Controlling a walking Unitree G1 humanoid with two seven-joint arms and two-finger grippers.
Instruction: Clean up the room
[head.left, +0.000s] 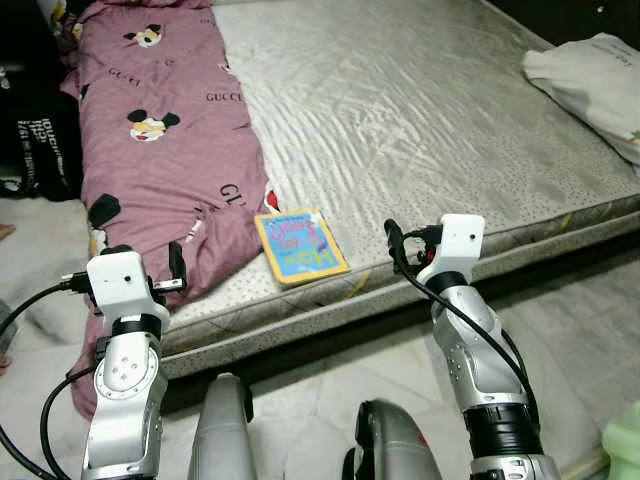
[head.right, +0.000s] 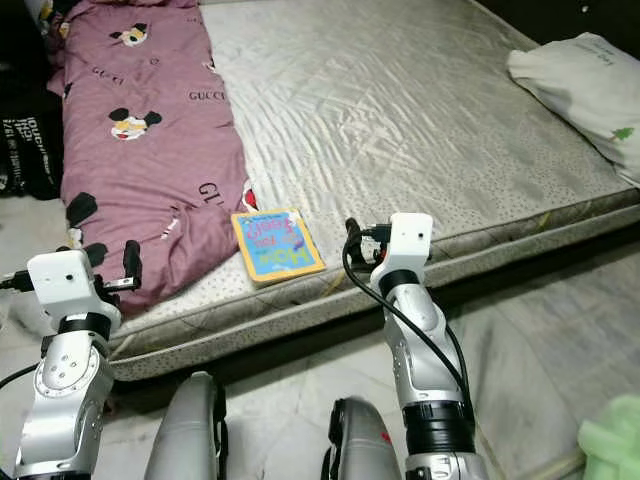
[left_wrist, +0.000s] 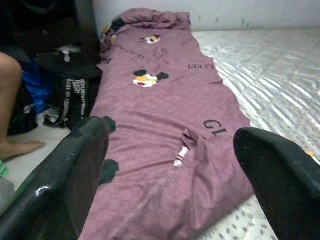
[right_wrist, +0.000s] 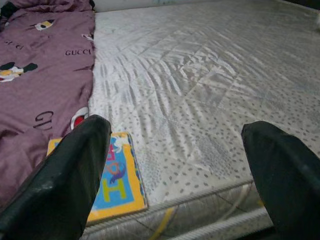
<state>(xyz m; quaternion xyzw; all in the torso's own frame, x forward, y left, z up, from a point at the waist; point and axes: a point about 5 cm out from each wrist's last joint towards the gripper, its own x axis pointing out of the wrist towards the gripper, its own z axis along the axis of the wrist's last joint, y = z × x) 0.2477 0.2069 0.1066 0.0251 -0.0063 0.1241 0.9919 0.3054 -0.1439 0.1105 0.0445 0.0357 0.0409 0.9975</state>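
Left pincer (left_wrist: 170, 165): fingers spread wide apart, nothing between them, raised at the near edge of the bed and facing the purple blanket.
Right pincer (right_wrist: 175, 170): fingers likewise set wide, holding nothing, raised just before the bed's near edge, to the right of the book.
Book (head.left: 300, 245): a colourful children's book with a yellow border, flat on the mattress close to the near edge, touching the blanket's edge on its left.
Blanket (head.left: 165, 130): purple, printed with cartoon mice and lettering, stretched along the left side of the bed, its near end hanging over the edge.
Mattress (head.left: 420, 110): grey, quilted, bare across the middle.
Pillow (head.left: 590, 80): white, at the far right edge.
Black bag (left_wrist: 75, 97): on the floor left of the bed, near a person's bare leg (left_wrist: 10, 95).
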